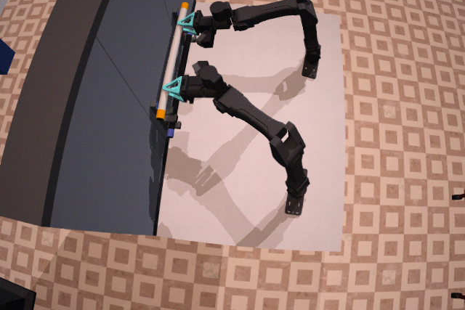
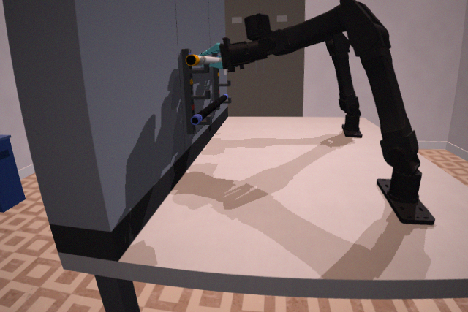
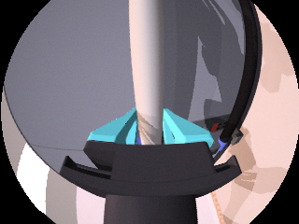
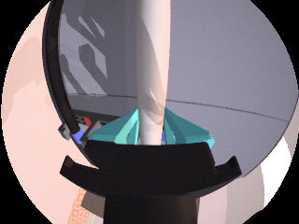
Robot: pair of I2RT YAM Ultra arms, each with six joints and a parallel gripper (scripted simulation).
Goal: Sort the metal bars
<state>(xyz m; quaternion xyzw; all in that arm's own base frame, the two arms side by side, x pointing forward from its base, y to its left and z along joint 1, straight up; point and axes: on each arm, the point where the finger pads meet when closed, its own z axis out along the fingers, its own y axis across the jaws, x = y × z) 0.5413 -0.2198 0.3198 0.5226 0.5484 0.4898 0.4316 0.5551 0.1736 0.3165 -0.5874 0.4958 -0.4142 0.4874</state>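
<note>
Left gripper (image 1: 165, 88) (image 2: 207, 60) (image 3: 150, 112) and right gripper (image 1: 180, 22) (image 4: 150, 111) clamped the orange-ended white bar (image 1: 171, 59) (image 2: 204, 60) (image 3: 147, 61) (image 4: 154, 61) by the top rack arms, seating apparently unsettled. Uneven lowering risked tilting it onto the blue-ended black bar (image 1: 184, 53) (image 2: 212, 108) (image 3: 250, 61) (image 4: 53, 61) below.
</note>
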